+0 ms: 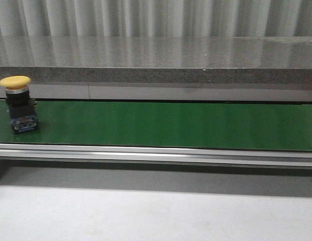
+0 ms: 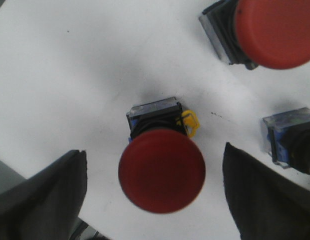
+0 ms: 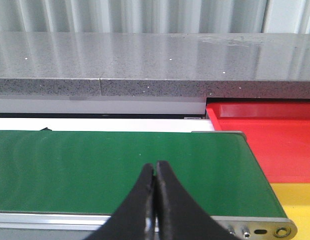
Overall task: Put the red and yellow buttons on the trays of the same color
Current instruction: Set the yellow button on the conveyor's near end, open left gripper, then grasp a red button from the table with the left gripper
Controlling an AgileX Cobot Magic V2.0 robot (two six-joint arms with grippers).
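A green belt (image 1: 186, 125) runs across the front view below a grey stone ledge (image 1: 156, 63) and a corrugated wall.

The right claw (image 3: 155, 172) is pressed shut on nothing above the belt; past the belt's end lie a red tray (image 3: 274, 142) and a yellow tray (image 3: 297, 200).

The left claw (image 2: 155, 185) is spread wide, its fingers (image 2: 50, 195) either side of a red button (image 2: 161, 167) standing on a white surface (image 2: 75, 80). A second red button (image 2: 267, 30) and a third, capless in view (image 2: 292, 140), stand near.

A yellow button (image 1: 18, 103) stands upright at the belt's left end.
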